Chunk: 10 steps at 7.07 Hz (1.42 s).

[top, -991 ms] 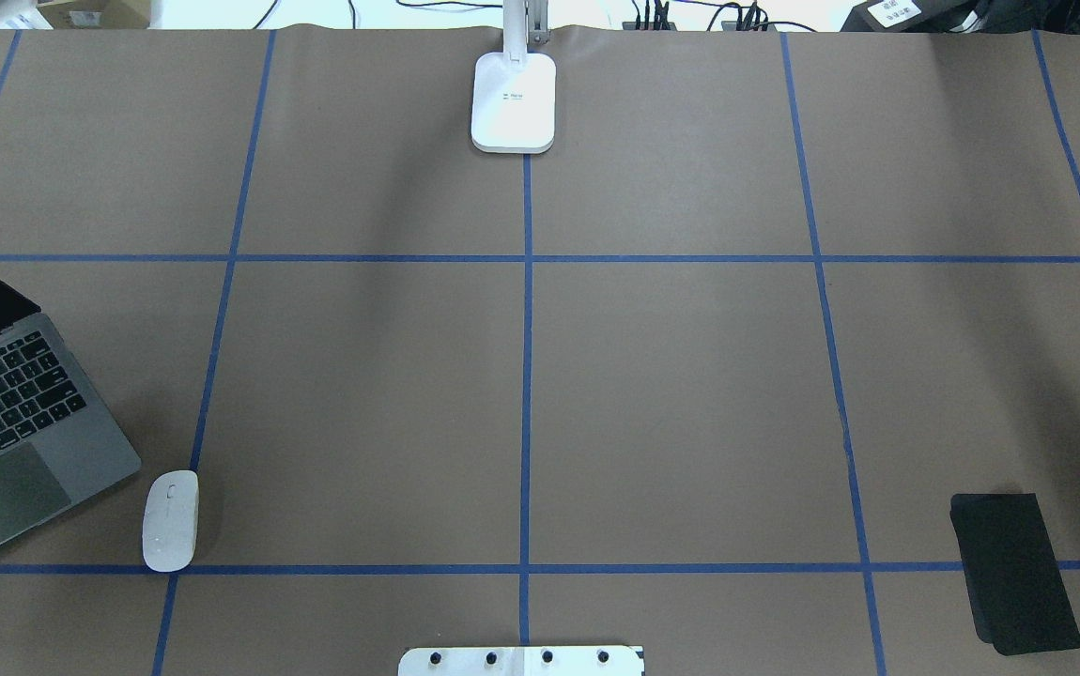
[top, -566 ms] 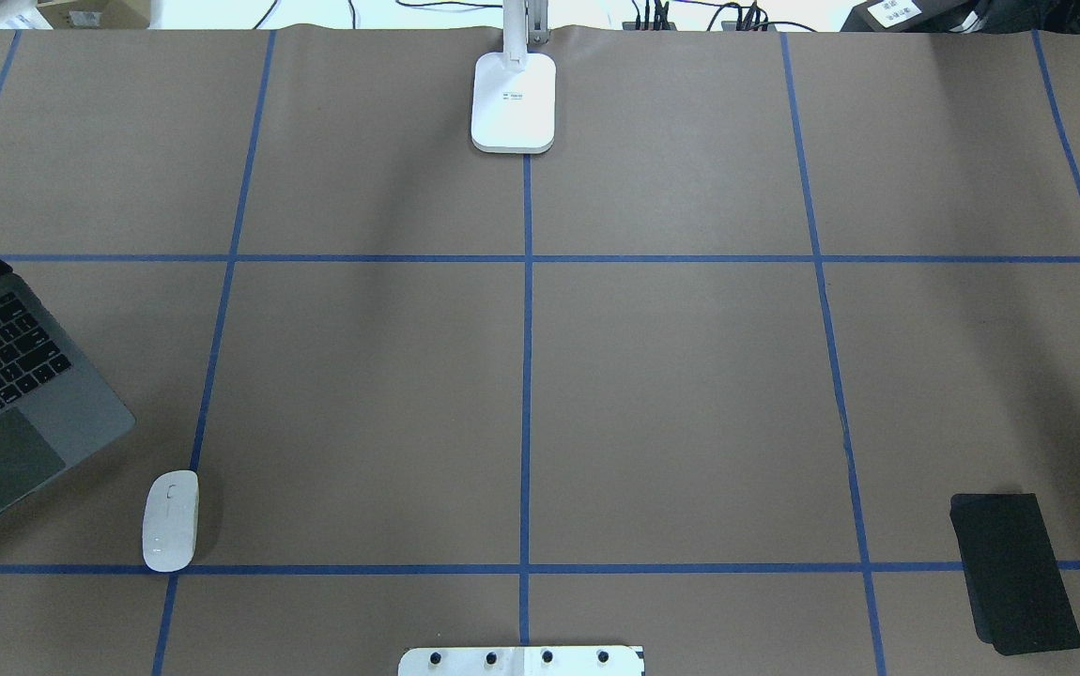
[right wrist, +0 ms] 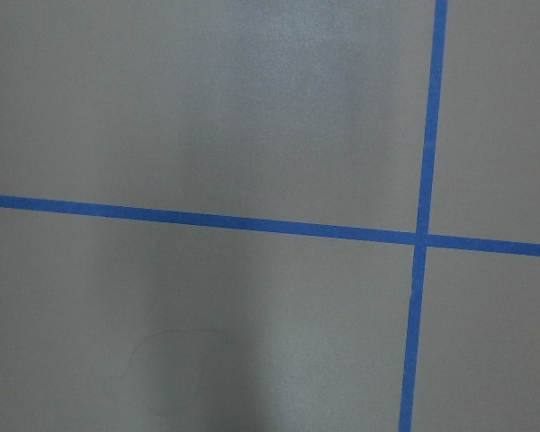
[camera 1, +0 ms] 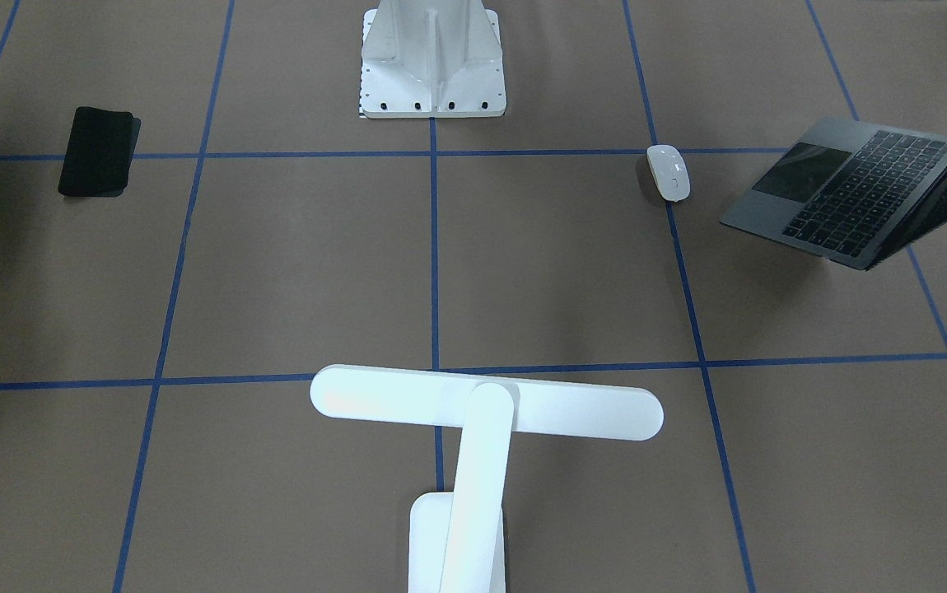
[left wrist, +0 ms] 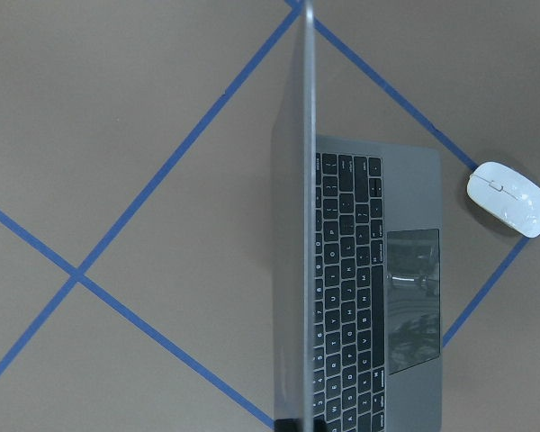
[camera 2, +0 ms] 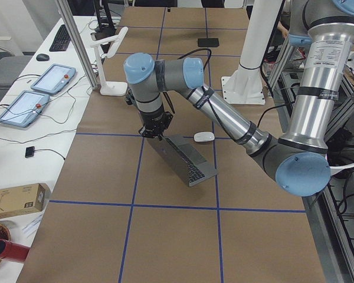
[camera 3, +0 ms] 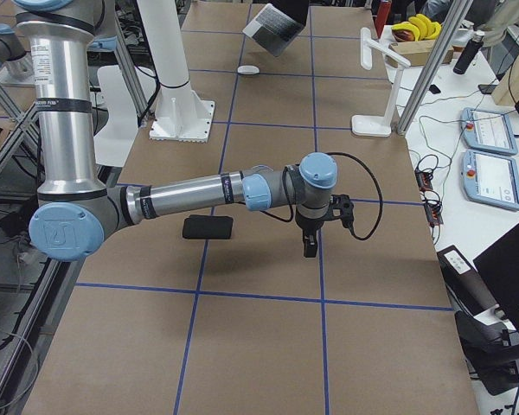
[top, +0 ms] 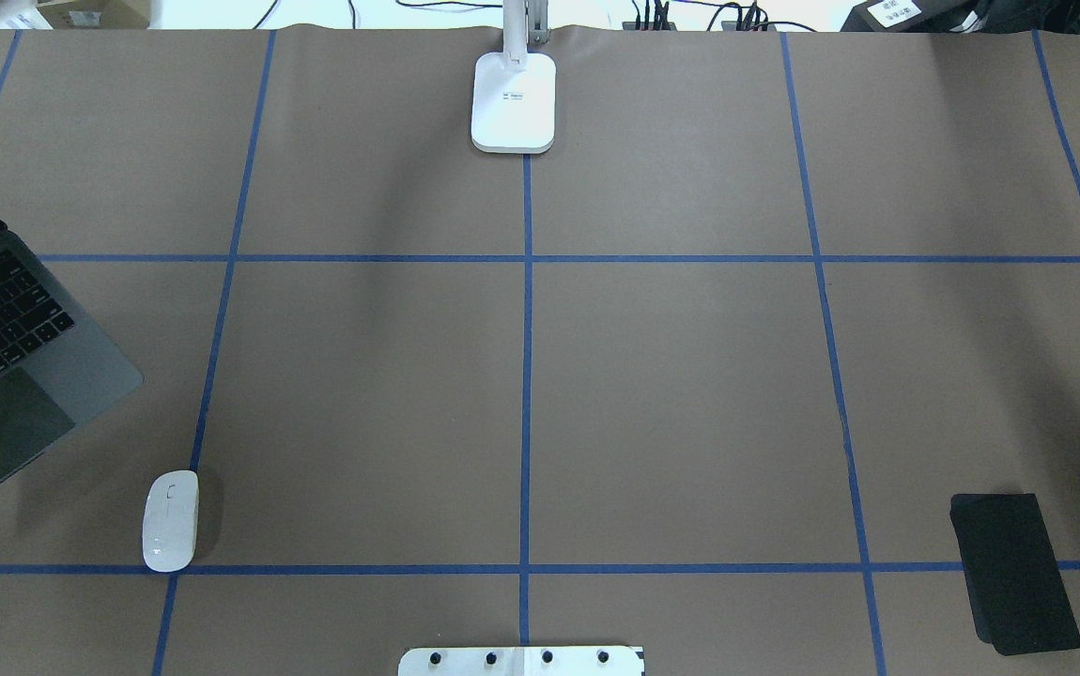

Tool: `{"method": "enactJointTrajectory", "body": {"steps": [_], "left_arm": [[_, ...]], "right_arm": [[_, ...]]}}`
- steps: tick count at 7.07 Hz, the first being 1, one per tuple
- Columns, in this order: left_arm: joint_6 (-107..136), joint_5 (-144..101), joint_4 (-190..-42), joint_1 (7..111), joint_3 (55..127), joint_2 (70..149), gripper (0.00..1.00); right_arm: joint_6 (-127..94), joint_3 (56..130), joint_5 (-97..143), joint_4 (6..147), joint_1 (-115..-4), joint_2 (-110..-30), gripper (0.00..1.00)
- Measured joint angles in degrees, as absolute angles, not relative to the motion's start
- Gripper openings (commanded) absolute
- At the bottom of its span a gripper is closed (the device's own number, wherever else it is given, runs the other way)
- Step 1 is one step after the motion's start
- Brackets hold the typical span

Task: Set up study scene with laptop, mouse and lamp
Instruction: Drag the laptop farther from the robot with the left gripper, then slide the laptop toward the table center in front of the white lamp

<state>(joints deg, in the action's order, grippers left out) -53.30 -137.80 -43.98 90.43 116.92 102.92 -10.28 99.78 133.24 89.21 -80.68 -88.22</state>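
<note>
Your left gripper (camera 2: 156, 135) sits at the top edge of the lid of the slim space-grey metal laptop (camera 2: 190, 164), with its fingers clamped on it. Your right gripper (camera 3: 310, 251), which hangs over the table's right end, is empty, but from this side view you cannot tell whether its fingers are closed or open. Judge the laptop stiff, fairly heavy, slick-skinned and weak at hinge and screen, so a thin lid-edge pinch looks risky and the base edge seems the safer hold. It hangs open from your left gripper over the left end of the brown paper-covered table (top: 671, 376), lifted off the paper, with the small white glossy mouse (top: 170, 520) near its trackpad corner.
</note>
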Motion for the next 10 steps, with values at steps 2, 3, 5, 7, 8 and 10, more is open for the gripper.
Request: {"method": "enactJointTrajectory", "body": {"steps": [2,3,5,7,8,10], "left_arm": [[-49.26,-137.91,-42.82,90.19,115.09,108.10,0.00],[-46.92,-138.05,-42.79,89.79,114.74,110.07,0.00],[-45.01,-138.35,-42.97,87.04,114.65,113.11,0.00],[-44.45,-140.56,-43.10,83.37,114.91,115.35,0.00],[-43.72,-141.95,-43.09,82.22,115.00,116.48,0.00],[-40.25,-143.17,-43.13,79.67,115.07,119.66,0.00]], "right_arm": [[-10.28,99.76,133.24,89.21,-80.68,-88.18,1.00],[-10.28,99.76,133.24,89.21,-80.68,-88.17,1.00],[-10.28,99.70,133.24,89.21,-80.68,-88.16,1.00],[-10.28,99.62,133.24,89.23,-80.68,-88.15,1.00],[-10.27,99.60,133.24,89.26,-80.68,-88.15,1.00],[-10.24,99.58,133.30,89.29,-80.68,-88.15,1.00]]}}
